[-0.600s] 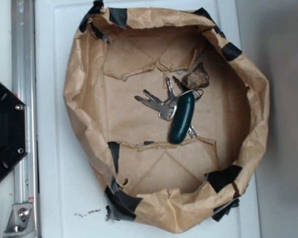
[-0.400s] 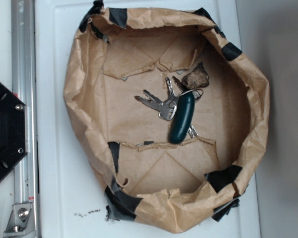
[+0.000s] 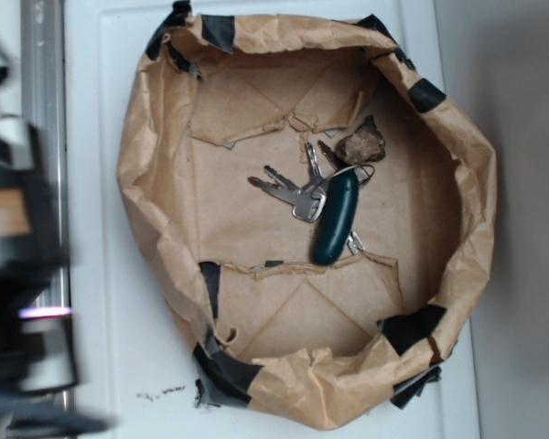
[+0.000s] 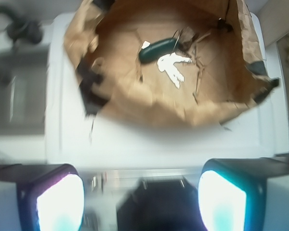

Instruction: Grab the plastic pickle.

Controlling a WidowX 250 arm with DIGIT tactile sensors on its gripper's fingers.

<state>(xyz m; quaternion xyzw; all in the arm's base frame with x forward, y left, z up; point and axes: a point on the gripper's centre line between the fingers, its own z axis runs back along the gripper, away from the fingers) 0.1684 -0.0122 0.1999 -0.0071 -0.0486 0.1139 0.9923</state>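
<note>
The plastic pickle (image 3: 335, 218) is a glossy dark green oblong lying on the floor of a brown paper bowl (image 3: 146, 183), its upper end resting over a silver bunch of keys (image 3: 291, 192). The wrist view shows the pickle (image 4: 156, 49) far ahead, inside the paper bowl (image 4: 149, 103). My gripper (image 4: 141, 197) is open, its two glowing fingers (image 4: 60, 202) wide apart with nothing between them. It hangs over the metal rail beside the white surface outside the bowl, well short of the pickle. In the exterior view the arm (image 3: 18, 265) is a dark blur at the left edge.
A rough brown rock-like lump (image 3: 361, 143) sits just above the pickle. The crumpled paper walls are patched with black tape (image 3: 224, 370). A metal rail (image 3: 44, 73) runs along the left of the white surface (image 3: 101, 302).
The arm has swept into the exterior view at the left edge, blurred by motion and covering the black base. Pickle, keys and rock have not moved.
</note>
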